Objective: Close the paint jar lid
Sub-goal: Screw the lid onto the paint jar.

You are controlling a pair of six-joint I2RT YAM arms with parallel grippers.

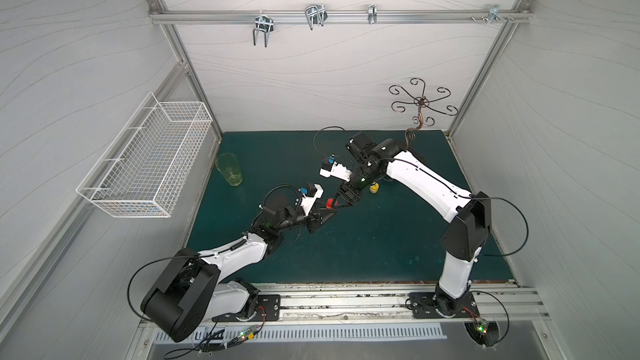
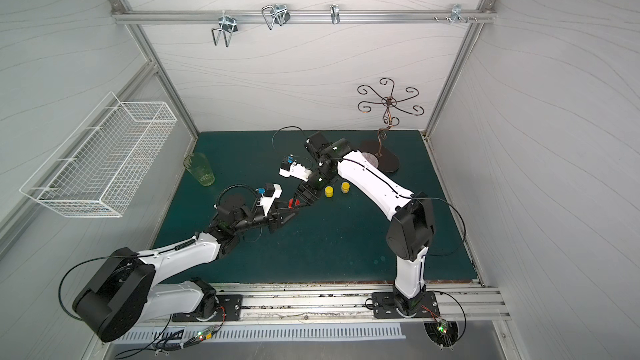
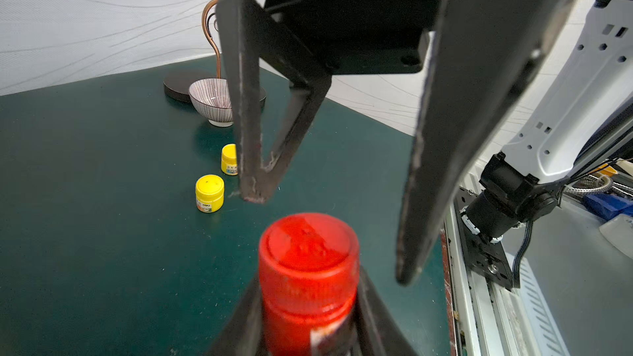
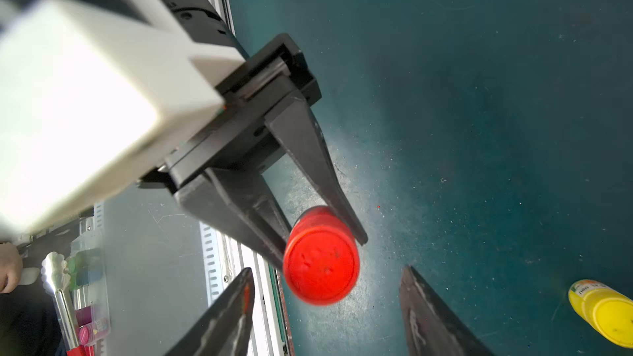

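Note:
A red paint jar (image 1: 330, 202) (image 2: 293, 202) is lifted a little above the green mat near its middle. My left gripper (image 3: 308, 306) (image 4: 322, 251) is shut on the jar's body, one finger on each side. The red lid (image 3: 308, 244) (image 4: 320, 265) sits on top of the jar; how tightly it is seated cannot be told. Above the lid hangs my right gripper (image 4: 327, 270) (image 3: 330, 236), open. Its fingers (image 4: 233, 309) stand on either side of the lid, with a gap to it on both sides.
Two yellow paint jars (image 2: 329, 191) (image 3: 209, 193) stand just right of the grippers. Behind them are a striped bowl (image 3: 212, 97) and a curled metal stand (image 1: 420, 102). A green glass (image 1: 228, 169) stands at the mat's left edge, and a wire basket (image 1: 145, 154) hangs on the left wall.

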